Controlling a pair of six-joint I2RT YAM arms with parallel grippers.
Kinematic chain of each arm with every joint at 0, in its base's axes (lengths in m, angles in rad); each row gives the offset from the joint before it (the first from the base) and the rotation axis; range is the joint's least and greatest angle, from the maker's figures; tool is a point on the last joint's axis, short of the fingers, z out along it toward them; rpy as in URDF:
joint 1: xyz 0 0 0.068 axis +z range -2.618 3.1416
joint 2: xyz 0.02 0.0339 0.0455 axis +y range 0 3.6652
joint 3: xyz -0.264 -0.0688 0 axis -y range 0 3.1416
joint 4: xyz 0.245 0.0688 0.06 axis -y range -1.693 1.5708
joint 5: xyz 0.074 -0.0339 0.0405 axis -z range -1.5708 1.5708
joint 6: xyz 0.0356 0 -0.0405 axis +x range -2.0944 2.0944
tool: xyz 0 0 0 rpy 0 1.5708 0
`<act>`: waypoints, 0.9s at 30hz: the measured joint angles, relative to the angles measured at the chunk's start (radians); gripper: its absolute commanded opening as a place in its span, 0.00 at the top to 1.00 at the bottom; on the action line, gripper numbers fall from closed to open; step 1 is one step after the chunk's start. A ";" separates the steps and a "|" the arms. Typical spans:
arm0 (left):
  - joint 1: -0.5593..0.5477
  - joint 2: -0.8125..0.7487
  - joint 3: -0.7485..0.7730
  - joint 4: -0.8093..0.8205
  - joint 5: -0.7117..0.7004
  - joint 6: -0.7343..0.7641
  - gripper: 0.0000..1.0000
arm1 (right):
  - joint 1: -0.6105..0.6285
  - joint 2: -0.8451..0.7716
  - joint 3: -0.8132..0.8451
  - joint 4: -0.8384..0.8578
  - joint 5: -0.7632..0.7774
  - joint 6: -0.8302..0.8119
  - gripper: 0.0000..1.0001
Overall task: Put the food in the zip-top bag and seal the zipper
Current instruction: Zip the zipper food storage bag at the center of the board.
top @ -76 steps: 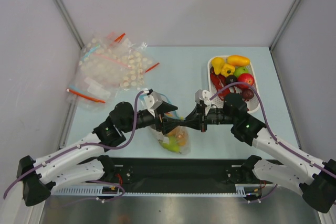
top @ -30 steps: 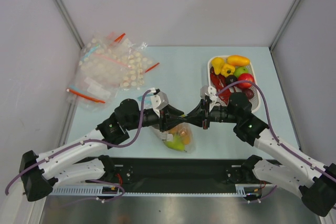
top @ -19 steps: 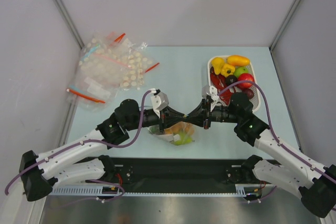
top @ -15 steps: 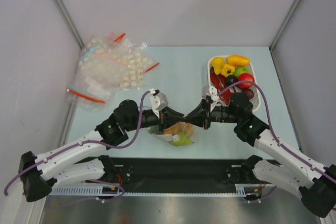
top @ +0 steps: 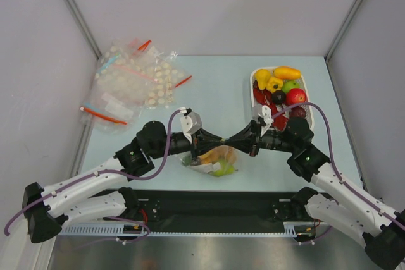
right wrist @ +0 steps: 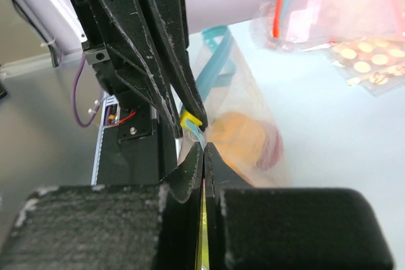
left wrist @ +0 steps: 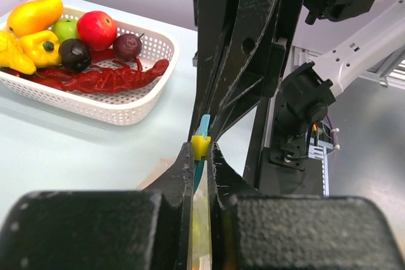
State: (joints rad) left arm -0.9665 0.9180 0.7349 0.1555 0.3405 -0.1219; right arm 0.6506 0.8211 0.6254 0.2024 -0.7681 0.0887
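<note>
The zip-top bag (top: 214,162) hangs between my two grippers near the table's front edge, with orange and green food (top: 219,156) inside it. My left gripper (top: 218,139) is shut on the zipper's yellow slider (left wrist: 200,147) and the light blue zipper strip (left wrist: 204,122). My right gripper (top: 233,142) faces it tip to tip and is shut on the same blue strip (right wrist: 214,67) just beside the slider (right wrist: 190,120). In the right wrist view an orange piece (right wrist: 243,140) shows through the bag's clear wall. More food (top: 278,86) lies in the white tray (top: 309,109).
A heap of other clear bags (top: 133,83), some with red strips, lies at the back left. The tray (left wrist: 126,115) stands at the back right, just behind my right arm. Grey walls close in the table on three sides.
My left gripper has closed onto the yellow slider. The right arm has moved slightly to the right, and the bag still hangs under the two grippers.
</note>
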 measured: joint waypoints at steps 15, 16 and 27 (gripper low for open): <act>0.000 0.000 0.000 0.003 -0.052 0.000 1.00 | -0.126 -0.130 -0.092 0.107 0.070 0.135 1.00; 0.000 0.001 0.000 0.002 -0.055 0.000 1.00 | -0.133 -0.145 -0.099 0.109 0.085 0.145 1.00; 0.000 0.007 0.000 0.002 -0.077 0.000 1.00 | -0.180 -0.275 -0.142 0.069 0.406 0.211 1.00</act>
State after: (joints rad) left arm -0.9661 0.9249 0.7353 0.1574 0.2634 -0.1215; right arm 0.4706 0.5457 0.4831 0.2714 -0.3618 0.2993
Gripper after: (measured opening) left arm 0.088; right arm 0.009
